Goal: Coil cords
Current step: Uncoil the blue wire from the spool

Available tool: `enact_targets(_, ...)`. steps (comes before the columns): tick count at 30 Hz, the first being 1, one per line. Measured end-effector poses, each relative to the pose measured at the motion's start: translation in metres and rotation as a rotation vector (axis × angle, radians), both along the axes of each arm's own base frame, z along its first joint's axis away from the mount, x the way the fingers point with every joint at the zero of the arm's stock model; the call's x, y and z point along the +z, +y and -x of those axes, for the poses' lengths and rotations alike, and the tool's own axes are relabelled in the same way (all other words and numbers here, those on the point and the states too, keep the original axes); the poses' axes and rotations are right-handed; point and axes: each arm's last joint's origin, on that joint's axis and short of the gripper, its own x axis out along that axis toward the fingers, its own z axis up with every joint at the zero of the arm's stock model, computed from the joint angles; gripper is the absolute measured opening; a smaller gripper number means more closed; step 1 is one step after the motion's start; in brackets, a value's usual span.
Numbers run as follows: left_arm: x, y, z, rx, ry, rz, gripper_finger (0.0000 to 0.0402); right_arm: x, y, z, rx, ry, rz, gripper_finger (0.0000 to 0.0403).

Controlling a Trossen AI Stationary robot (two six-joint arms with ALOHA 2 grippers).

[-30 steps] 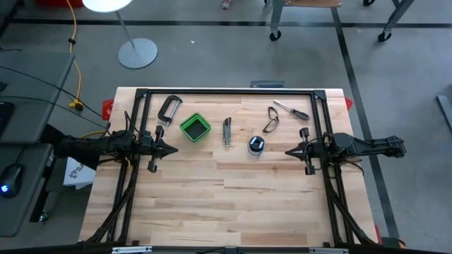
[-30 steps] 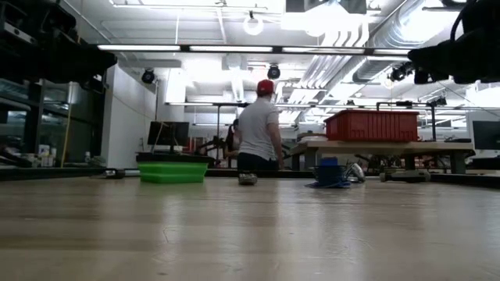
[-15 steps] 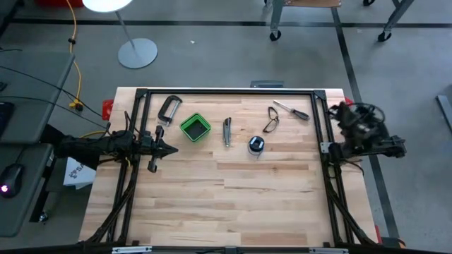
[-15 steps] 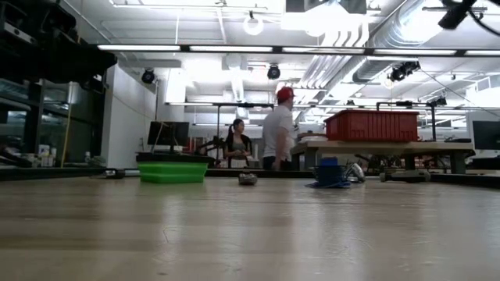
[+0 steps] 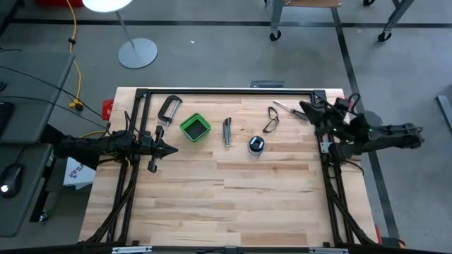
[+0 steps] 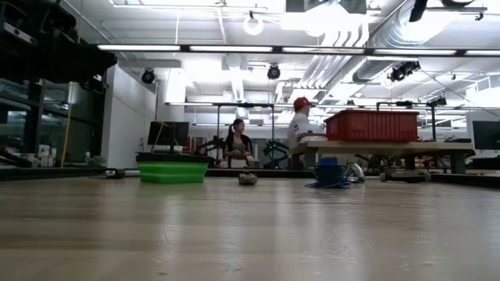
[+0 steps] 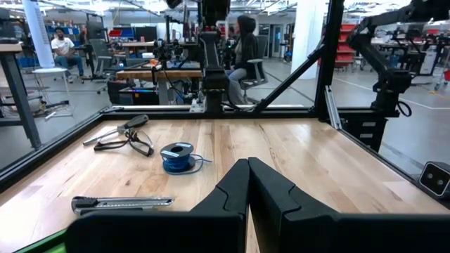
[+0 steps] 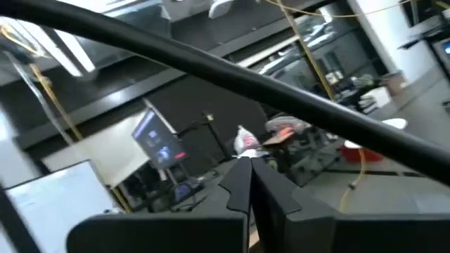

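The cord is thin blue wire wound on a small round spool [image 5: 256,145], which stands on its flat end on the wooden table [image 5: 233,204], right of middle. The left wrist view shows the spool [image 7: 177,156] with a short loose end of wire lying beside it. It also shows in the low view as a blue spool [image 6: 328,173]. My left gripper [image 5: 172,149] is shut and held level above the table near the left edge, pointing at the spool from well short of it. My right gripper [image 5: 304,109] is shut and raised high over the far right corner, tipped upward.
Along the far part of the table lie a C-clamp [image 5: 168,109], a green box [image 5: 195,127], a utility knife [image 5: 227,131], safety glasses [image 5: 272,121] and a screwdriver [image 5: 291,110]. A black frame [image 5: 226,92] borders the table. People are in the room beyond it.
My right gripper has risen from a level pose near the table's right edge to high above the far right corner. It has tipped upward and rolled, and stayed shut. The spool and my left arm have not moved.
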Motion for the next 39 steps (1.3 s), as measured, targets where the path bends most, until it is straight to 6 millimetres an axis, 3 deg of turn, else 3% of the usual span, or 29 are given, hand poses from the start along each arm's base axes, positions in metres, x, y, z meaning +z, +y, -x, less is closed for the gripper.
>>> enact_targets(13,0.006,0.001,0.000,0.036,-0.068,-0.061,0.0001,0.024,0.001,-0.020,-0.042,-0.008,-0.078,0.0000)
enact_targets(15,0.016,0.001,0.001,0.039,-0.165,0.014,0.0001,0.025,0.001,-0.020,-0.036,-0.018,-0.094,0.0000)
enact_targets(20,0.053,0.005,0.017,0.034,-0.584,0.397,0.0001,0.023,0.001,-0.021,-0.015,-0.035,-0.158,0.0000)
enact_targets(25,0.065,0.017,0.030,0.375,-0.836,0.640,0.0001,0.023,0.001,-0.022,-0.020,-0.034,-0.165,0.0000)
enact_targets(29,0.071,0.016,0.016,0.346,-0.731,0.735,0.0001,0.021,0.001,-0.027,-0.022,-0.025,-0.165,0.0000)
enact_targets(32,0.092,0.014,-0.004,0.307,-0.630,0.757,0.0004,0.017,0.002,-0.037,-0.030,0.001,-0.163,0.0000)
enact_targets(36,0.126,0.013,-0.049,0.301,-0.422,0.680,0.0037,-0.002,-0.003,-0.056,-0.041,0.117,-0.222,0.0005)
enact_targets(39,0.140,0.017,-0.084,0.305,-0.132,0.639,0.0083,-0.024,-0.009,-0.064,0.021,0.291,-0.294,0.0025)
